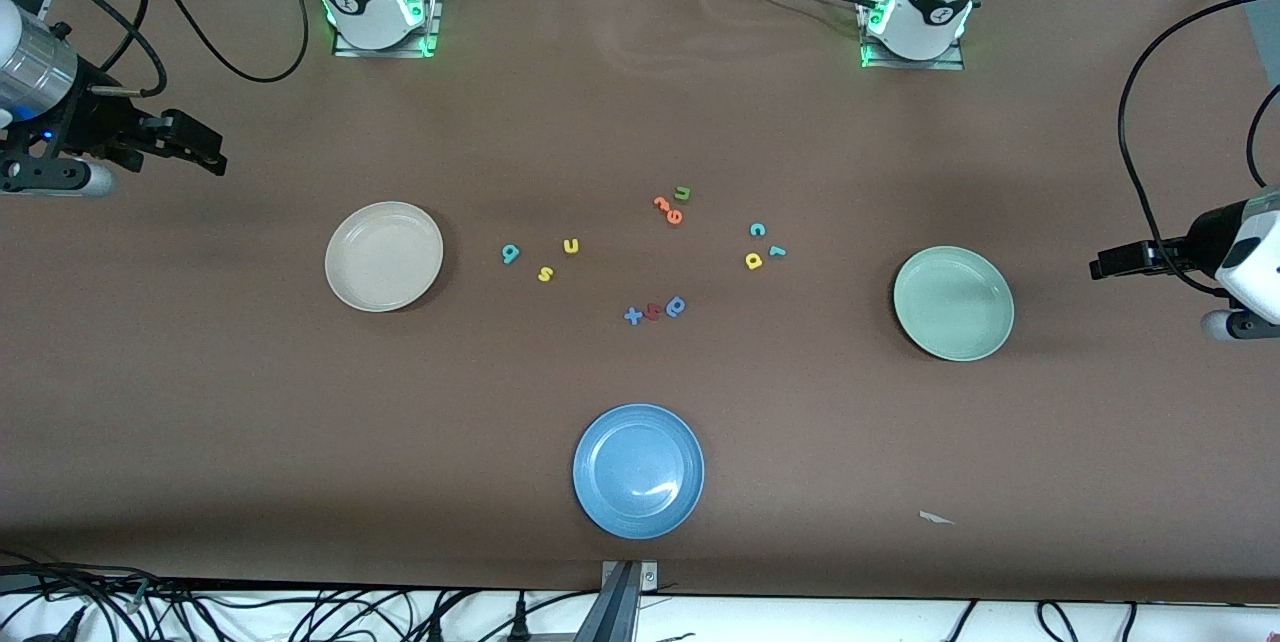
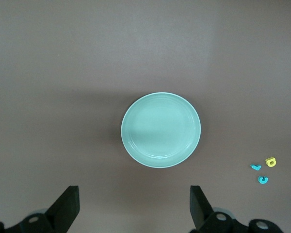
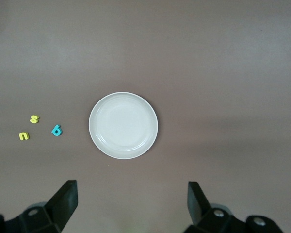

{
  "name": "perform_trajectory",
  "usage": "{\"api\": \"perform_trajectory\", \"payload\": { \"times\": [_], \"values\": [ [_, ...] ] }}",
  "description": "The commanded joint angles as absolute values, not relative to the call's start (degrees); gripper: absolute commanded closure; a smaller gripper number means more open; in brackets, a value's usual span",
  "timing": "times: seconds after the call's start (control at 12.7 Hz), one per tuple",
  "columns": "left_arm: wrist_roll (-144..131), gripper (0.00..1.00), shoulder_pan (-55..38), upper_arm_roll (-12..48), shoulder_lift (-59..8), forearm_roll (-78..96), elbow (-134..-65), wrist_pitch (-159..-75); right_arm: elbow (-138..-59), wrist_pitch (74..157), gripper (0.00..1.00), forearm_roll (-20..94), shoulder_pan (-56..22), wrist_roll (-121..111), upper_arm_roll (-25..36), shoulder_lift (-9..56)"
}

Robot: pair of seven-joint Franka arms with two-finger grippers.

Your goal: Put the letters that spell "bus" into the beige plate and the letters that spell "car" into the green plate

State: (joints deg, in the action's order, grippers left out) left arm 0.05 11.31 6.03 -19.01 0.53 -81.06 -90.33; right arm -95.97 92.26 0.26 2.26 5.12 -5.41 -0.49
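The round cream-beige plate (image 1: 384, 255) toward the right arm's end holds nothing, and neither does the round pale-green plate (image 1: 953, 303) toward the left arm's end, nor the round blue plate (image 1: 638, 470) nearest the front camera. Between the beige and green plates, on the brown table (image 1: 200, 402), lie the foam letters — teal b (image 1: 510, 254), yellow u (image 1: 571, 245) and yellow s (image 1: 545, 273) near the beige plate; teal c (image 1: 757, 230), teal r (image 1: 777, 251) and yellow a (image 1: 754, 261) nearer the green one. Orange, green, red and blue letters sit between them. The left gripper (image 2: 133, 206) hangs over the table's end past the green plate, fingers spread; the right gripper (image 3: 131, 204) waits likewise by the beige plate — empty.
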Motion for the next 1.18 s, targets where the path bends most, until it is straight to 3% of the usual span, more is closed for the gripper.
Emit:
{"api": "perform_trajectory", "payload": {
  "times": [0.0, 1.1],
  "values": [
    [0.3, 0.0, 11.4, 6.0, -17.2, 1.7, -82.7, -89.7, -96.4, 91.8, 0.0, 1.0, 3.1, 4.3, -5.9, -1.4],
    [-0.6, 0.0, 12.3, 5.5, -16.7, 1.1, -81.3, -89.7, -96.4, 91.8, 0.0, 1.0, 3.1, 4.1, -5.9, -1.4]
  ]
}}
